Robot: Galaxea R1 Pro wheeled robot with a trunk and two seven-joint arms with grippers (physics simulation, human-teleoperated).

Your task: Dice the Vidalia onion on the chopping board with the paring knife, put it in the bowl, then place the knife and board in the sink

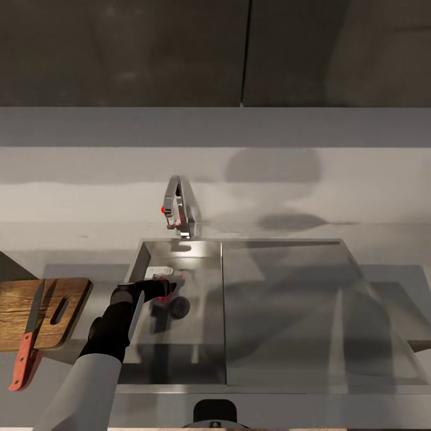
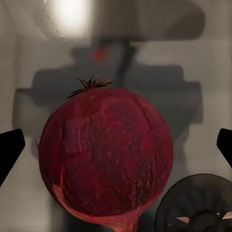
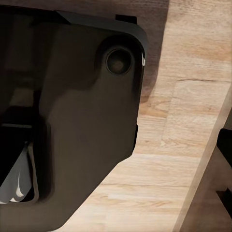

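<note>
**Onion in the basin, board off to the left**

The onion [image 2: 105,159] lies in the sink [image 1: 179,347] beside the drain [image 1: 179,307], the left claw [image 1: 160,290] apparently over it. Behind stands the faucet [image 1: 178,209]. On the surface [image 1: 389,281] left of the sink, the paring knife [image 1: 27,344] lies on the chopping board [image 1: 42,311].

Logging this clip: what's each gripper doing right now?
Left gripper: open, fingers either side of the onion in the sink.
Right gripper: cannot tell.

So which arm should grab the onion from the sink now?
Left. The left pincer is already down in the sink, open, with its fingertips on either side of the onion beside the drain. The right wrist view shows dark robot housing over wooden flooring.
</note>
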